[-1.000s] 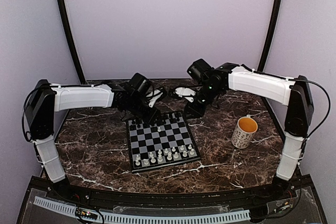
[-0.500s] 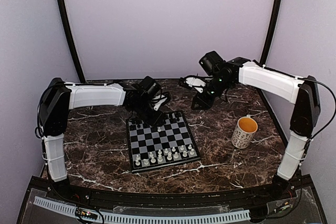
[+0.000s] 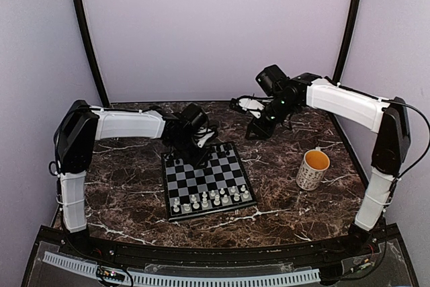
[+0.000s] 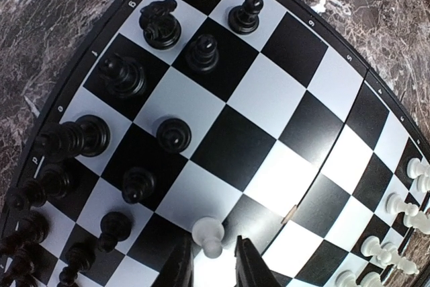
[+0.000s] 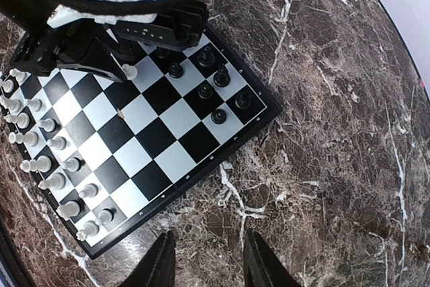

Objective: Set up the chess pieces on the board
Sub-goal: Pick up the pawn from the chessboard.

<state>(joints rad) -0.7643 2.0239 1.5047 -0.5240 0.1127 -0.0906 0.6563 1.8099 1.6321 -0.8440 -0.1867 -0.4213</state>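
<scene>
left gripper (image 4: 213, 252): narrowly parted around white pawn (image 4: 207, 233), clamp unclear | pawn: on board (image 4: 235, 146) beside black pawns (image 4: 173, 132) | right gripper (image 5: 205, 250): parted, empty, off board | risk: off-centre pinch tipping pawn into 2 nearest black pawns

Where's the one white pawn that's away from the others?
In the left wrist view, the white pawn sits right at the tips of the left gripper, next to the row of black pawns on the board.
</scene>
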